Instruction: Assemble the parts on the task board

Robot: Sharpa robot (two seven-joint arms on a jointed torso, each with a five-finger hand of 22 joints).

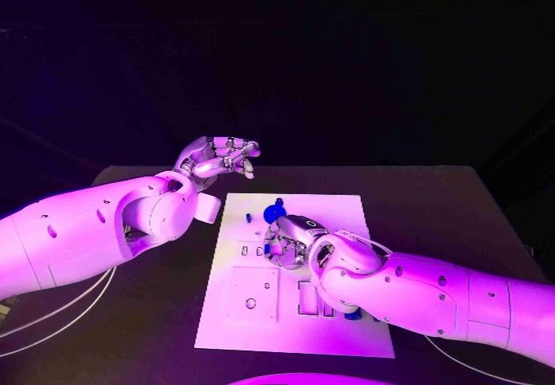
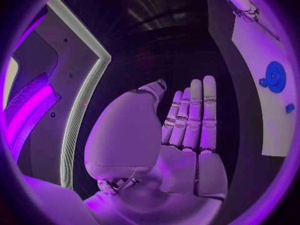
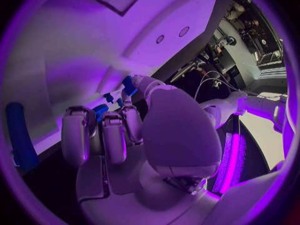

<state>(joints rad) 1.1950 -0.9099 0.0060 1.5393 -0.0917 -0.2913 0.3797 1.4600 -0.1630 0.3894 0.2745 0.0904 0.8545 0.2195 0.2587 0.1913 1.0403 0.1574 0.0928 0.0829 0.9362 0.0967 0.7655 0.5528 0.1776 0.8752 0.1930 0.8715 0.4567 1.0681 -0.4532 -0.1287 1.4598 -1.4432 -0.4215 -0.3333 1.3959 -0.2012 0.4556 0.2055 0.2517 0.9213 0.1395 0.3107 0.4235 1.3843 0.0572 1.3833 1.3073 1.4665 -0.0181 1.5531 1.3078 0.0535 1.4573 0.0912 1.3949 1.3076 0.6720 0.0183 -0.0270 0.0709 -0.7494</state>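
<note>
A dark desk (image 1: 439, 208) carries everything, its far edge running straight across against a black background. Pale cables (image 1: 64, 317) curve over the desk's near left part, and one more thin cable (image 1: 457, 353) lies near its near right corner.

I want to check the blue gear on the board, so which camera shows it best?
The left wrist view: the blue gear sits unobstructed on the white board beyond the left hand. In the head view the gear is small, right beside the right hand. The right wrist view shows blue pieces by the fingers, but I can't tell whether they're the gear.
</note>
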